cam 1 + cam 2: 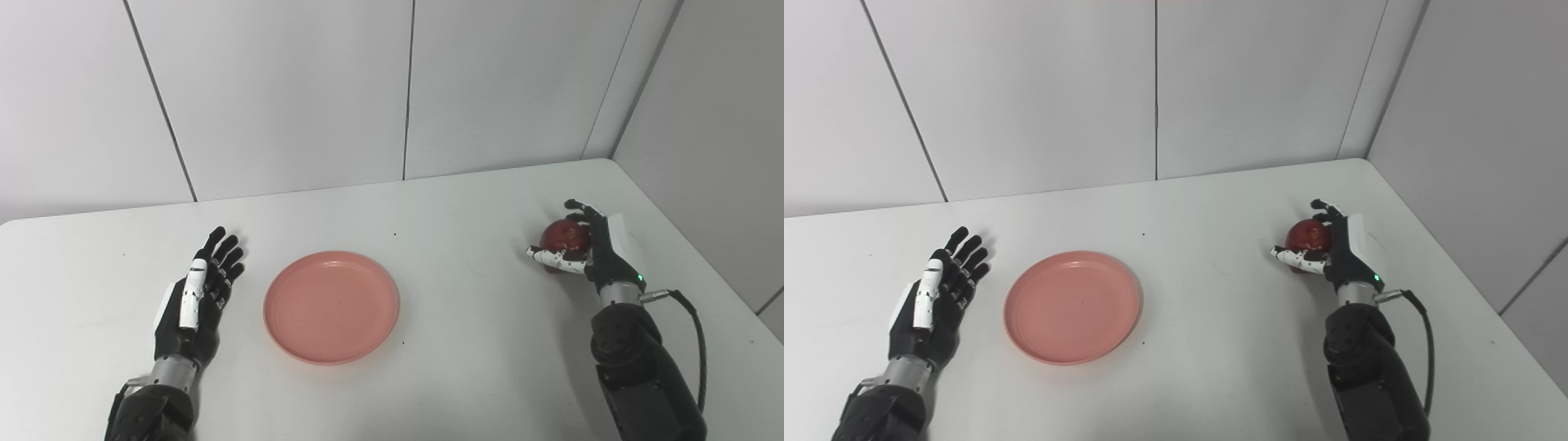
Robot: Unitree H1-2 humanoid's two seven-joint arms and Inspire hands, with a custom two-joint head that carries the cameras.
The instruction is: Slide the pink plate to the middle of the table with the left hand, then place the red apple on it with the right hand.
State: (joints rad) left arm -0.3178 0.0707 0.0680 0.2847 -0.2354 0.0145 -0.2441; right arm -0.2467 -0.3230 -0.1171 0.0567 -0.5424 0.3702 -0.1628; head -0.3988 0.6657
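1. The right hand point(597, 251) is covering the right side of the red apple point(560, 236), so that part of the fruit is staying out of sight.
2. Whether the apple is resting on the white table point(465, 318) or hanging just above it is not showing.
3. Both forearms are running off the bottom edge of each view.
4. The left hand point(934, 300) is hiding part of its own palm side and the tabletop beneath it.
5. The table's near edge and left end are being cut off by the frame.
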